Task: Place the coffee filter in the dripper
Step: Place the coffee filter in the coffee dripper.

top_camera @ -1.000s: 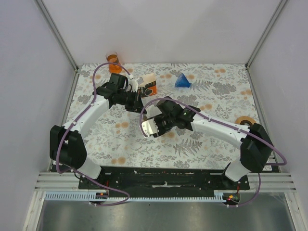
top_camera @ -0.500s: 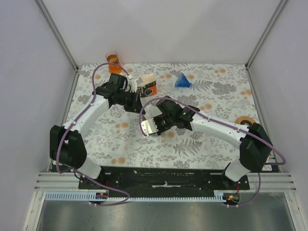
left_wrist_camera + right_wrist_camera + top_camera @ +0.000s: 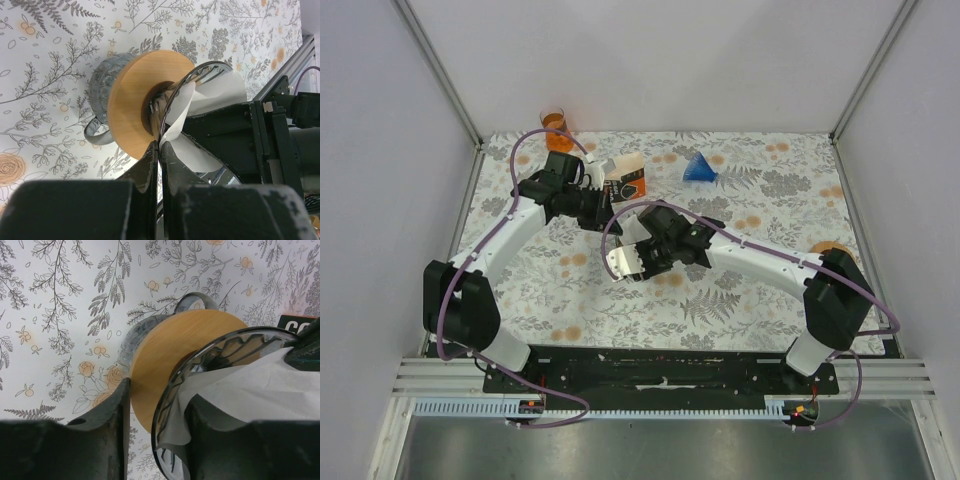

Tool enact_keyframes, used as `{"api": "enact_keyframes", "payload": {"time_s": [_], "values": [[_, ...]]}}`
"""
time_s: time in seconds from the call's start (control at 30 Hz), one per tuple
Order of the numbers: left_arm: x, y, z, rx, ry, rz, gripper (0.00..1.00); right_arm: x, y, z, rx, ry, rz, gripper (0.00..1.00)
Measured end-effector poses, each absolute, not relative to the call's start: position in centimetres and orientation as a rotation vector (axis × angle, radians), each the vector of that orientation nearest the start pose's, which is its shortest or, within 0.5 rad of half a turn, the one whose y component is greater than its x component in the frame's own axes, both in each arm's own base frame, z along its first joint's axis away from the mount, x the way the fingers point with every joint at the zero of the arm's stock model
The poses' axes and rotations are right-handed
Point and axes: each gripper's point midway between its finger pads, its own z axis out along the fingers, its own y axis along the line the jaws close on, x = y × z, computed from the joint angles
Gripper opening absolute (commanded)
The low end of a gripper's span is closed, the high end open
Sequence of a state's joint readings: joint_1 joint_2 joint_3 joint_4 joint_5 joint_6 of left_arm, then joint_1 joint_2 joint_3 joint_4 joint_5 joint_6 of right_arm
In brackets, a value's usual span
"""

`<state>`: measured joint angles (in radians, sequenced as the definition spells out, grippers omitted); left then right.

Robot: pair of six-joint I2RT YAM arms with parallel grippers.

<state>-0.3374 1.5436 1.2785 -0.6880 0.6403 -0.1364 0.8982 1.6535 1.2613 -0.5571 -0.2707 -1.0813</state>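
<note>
Pale wood collars the dripper (image 3: 623, 263), a glass cone with a looped handle; it stands upright, a little toward 9 o'clock from the middle of the flowered table (image 3: 760, 310), with its mouth facing up. The coffee filter (image 3: 250, 385) sits in that mouth, white and creased, and its edge laps over the glass rim. My right pincer straddles the rim, one finger outside by the wooden collar and the other inside against the paper. Its jaws stand partly apart, and from my wrist view I cannot tell whether they truly clamp the glass or only bracket it.

My left pincer (image 3: 159, 147) is clenched, tips pressed together, reaching in from 11 o'clock of the dripper; in its own view the tips line up with the collar's edge and a fold of the paper. A coffee box (image 3: 626, 180) stands at 12 o'clock of the dripper, just beside my left pincer; a blue funnel (image 3: 699, 168) lies at 1 o'clock, well apart. An orange cup (image 3: 553, 121) sits by the table's far 11 o'clock corner; a tape roll (image 3: 823, 247) at the 3 o'clock edge is partly hidden by my right arm.
</note>
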Motion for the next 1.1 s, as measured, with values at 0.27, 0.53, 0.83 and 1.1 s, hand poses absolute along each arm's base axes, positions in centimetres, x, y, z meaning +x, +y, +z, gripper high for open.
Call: {"api": "enact_keyframes", "payload": {"time_s": [0.27, 0.53, 0.83, 1.1], "values": [[30.0, -22.0, 17.5, 0.515, 2.466, -0.990, 0.02, 25.6, 33.8, 12.2, -2.136, 1.275, 0.256, 0.63], [29.9, -22.1, 17.6, 0.521, 2.465, -0.997, 0.03, 25.3, 33.7, 12.3, -2.123, 1.301, 0.274, 0.98], [29.9, -22.1, 17.6, 0.522, 2.465, -0.997, 0.06, 23.5, 34.1, 19.0, -1.993, 1.181, 0.356, 0.98], [29.9, -22.1, 17.5, 0.530, 2.462, -0.993, 0.25, 24.1, 33.9, 25.5, -1.711, 1.157, 0.371, 0.98]]}}
